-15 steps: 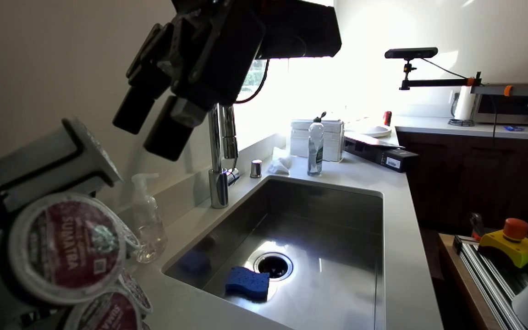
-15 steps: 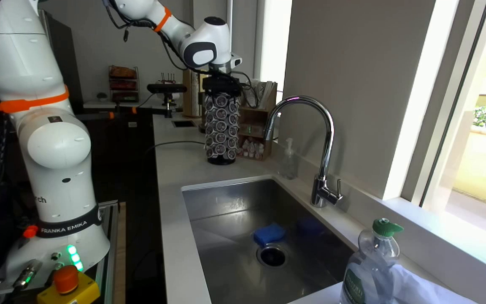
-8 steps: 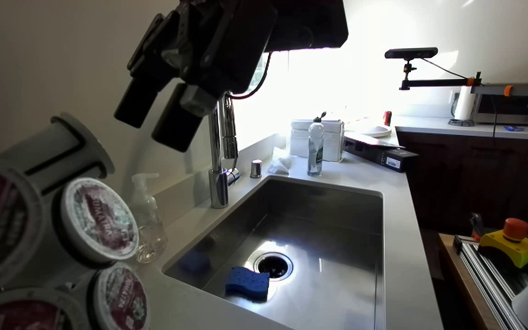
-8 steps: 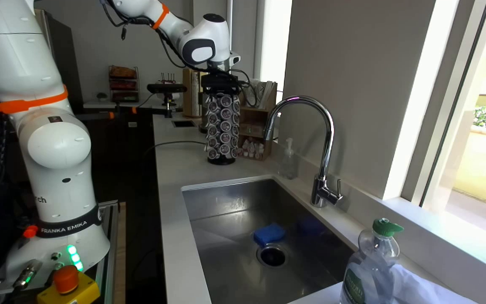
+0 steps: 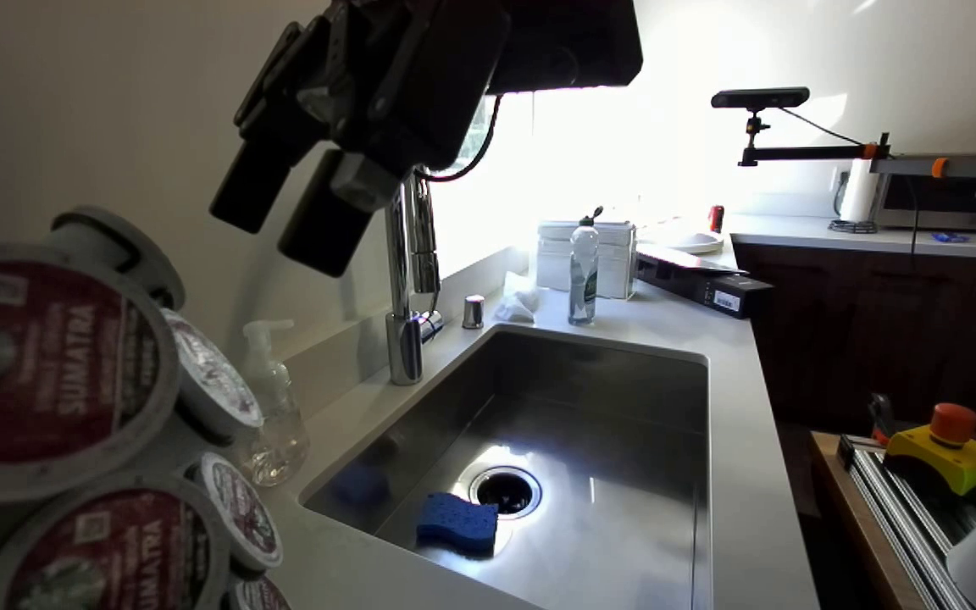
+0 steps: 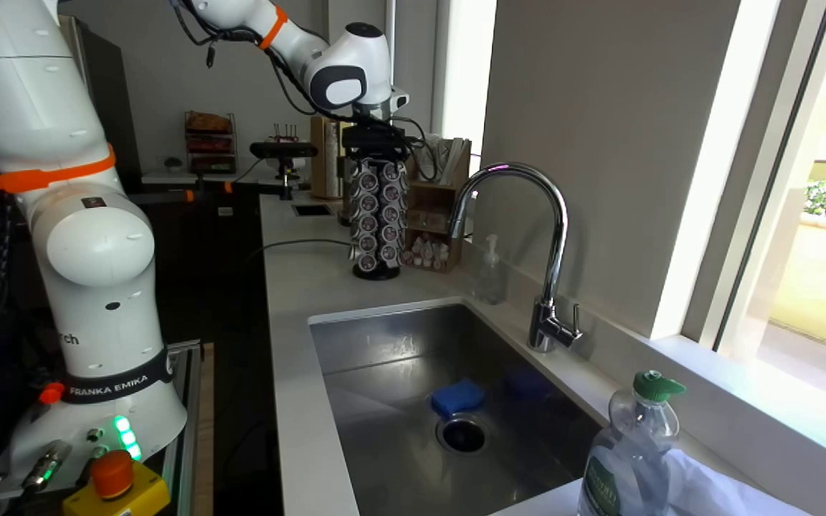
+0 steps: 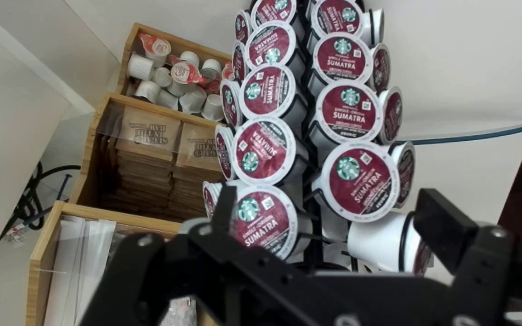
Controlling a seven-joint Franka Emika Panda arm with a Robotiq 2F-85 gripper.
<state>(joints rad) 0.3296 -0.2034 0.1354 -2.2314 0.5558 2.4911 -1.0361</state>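
My gripper (image 5: 274, 241) is open with nothing between its fingers, high and tilted in an exterior view. In an exterior view its black body (image 6: 377, 143) appears at the top of a pod carousel (image 6: 378, 222). Through the gripper (image 7: 326, 199) in the wrist view I see columns of Sumatra coffee pods (image 7: 348, 111) on the black rack. One finger (image 7: 222, 210) overlaps a lower pod (image 7: 264, 222); the opposite finger (image 7: 444, 226) is close to a side-on white pod (image 7: 379, 240). Contact cannot be told. Large pods (image 5: 56, 373) fill the left of an exterior view.
A wooden organizer (image 7: 95, 149) with creamers and sugar packets stands beside the carousel. The sink (image 6: 355, 430) holds a blue sponge (image 6: 457, 398). Around it are the faucet (image 6: 556, 244), a pump dispenser (image 5: 278, 419) and a dish soap bottle (image 5: 584, 275). A cable (image 7: 478, 134) crosses the counter.
The carousel has turned, so different pods face both exterior views. My gripper has risen slightly and shifted a little since a second ago; over the last half second it is nearly still, staying open.
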